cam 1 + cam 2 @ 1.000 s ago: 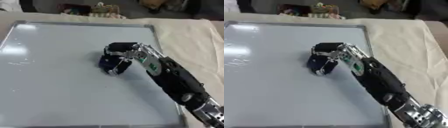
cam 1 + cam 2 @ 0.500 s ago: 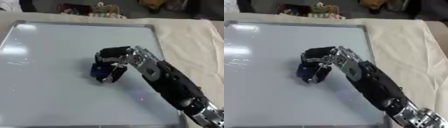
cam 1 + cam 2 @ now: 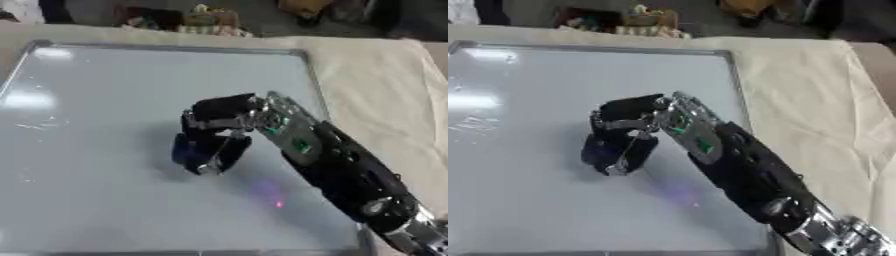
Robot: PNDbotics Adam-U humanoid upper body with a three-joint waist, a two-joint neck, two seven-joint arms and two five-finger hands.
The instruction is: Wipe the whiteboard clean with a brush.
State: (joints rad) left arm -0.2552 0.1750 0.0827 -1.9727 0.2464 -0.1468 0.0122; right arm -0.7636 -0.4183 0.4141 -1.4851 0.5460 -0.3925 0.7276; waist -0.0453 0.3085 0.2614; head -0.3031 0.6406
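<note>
The whiteboard (image 3: 96, 90) lies flat and fills most of both views, its surface pale and glossy with faint smudges at the left. My right hand (image 3: 220, 120) reaches in from the lower right, its fingers curled round a dark blue brush (image 3: 194, 152) that rests on the middle of the board. The black forearm (image 3: 341, 175) slants across the board's right part. The brush's underside is hidden against the board. My left hand shows in neither view.
A cream cloth (image 3: 385, 85) covers the table to the right of the board's metal frame (image 3: 313, 85). Cluttered small items (image 3: 188, 17) sit beyond the far edge. A faint purple glint (image 3: 271, 192) lies on the board below the hand.
My right hand has slid the brush leftward and toward me across the board, from right of centre to the middle.
</note>
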